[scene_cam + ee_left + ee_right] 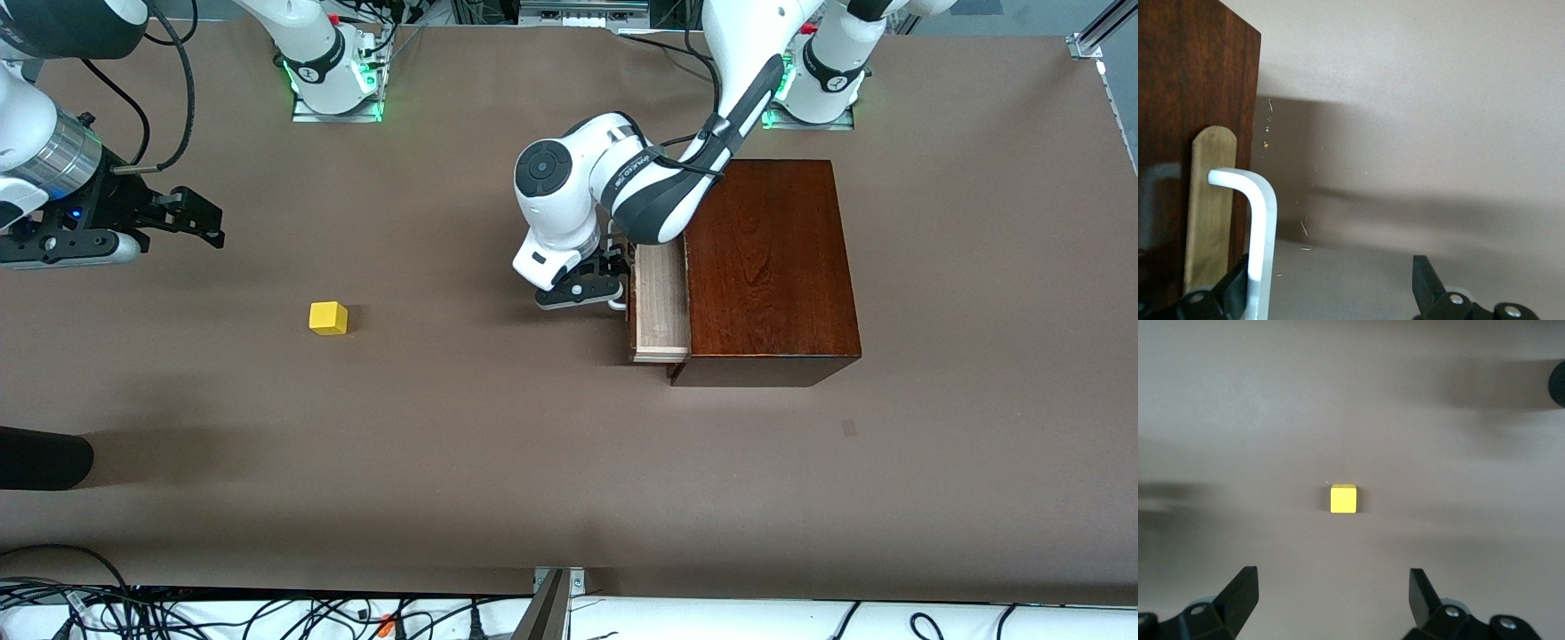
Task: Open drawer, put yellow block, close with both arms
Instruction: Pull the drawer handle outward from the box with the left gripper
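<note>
Reaching down in front of the box, the left gripper (594, 283) sits at the drawer's white handle (1257, 227), its fingers (1425, 283) spread apart, one of them just beside the bar and the other well clear of it, so nothing is clamped. The drawer (661, 302) stands pulled partly out of the dark mahogany box (769, 267), its pale wood tray showing toward the right arm's end of the table (498, 462). The right gripper (191, 216) hangs in the air over the table near the right arm's end, its fingers (1238, 593) also wide apart and holding nothing. The yellow block (328, 317) lies on the bare table surface, well apart from the drawer, toward the right arm's end.
</note>
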Tool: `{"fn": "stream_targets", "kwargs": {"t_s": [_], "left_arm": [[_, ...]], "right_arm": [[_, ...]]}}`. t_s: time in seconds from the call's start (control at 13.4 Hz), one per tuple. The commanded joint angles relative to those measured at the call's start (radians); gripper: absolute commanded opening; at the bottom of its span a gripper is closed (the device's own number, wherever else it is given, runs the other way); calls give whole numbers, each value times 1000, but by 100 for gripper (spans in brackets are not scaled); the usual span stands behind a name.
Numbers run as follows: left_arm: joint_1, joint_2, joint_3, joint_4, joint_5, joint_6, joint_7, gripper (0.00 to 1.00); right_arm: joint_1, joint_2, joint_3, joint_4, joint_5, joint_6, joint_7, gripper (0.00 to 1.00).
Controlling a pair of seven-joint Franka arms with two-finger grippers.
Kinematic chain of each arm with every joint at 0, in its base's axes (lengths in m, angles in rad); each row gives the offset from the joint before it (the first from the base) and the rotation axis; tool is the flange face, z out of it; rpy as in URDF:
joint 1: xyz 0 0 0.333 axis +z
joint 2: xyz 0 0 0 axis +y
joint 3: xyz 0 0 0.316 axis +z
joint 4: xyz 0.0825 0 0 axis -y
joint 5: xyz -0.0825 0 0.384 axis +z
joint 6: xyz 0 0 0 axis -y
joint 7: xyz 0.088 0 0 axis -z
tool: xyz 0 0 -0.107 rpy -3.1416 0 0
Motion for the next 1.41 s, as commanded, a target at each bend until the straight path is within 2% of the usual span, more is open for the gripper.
{"fn": "stream_targets", "kwargs": {"t_s": [0.0, 0.74, 1.12, 1.34], "left_arm": [[-40, 82, -48, 78, -108, 102, -120, 100], [-42, 70, -48, 82, -106, 107, -119, 100], [-36, 15, -58, 84, -106, -8, -103, 100], [-37, -2, -55, 84, -102, -80, -22, 100]], "right_arm": [[-1, 3, -1, 11, 3, -15, 7, 100], [-2, 8, -1, 17, 1, -1, -4, 100], [-7, 15, -2, 21, -5, 30, -8, 100], [-7, 17, -1, 19, 1, 48, 4, 100]]}}
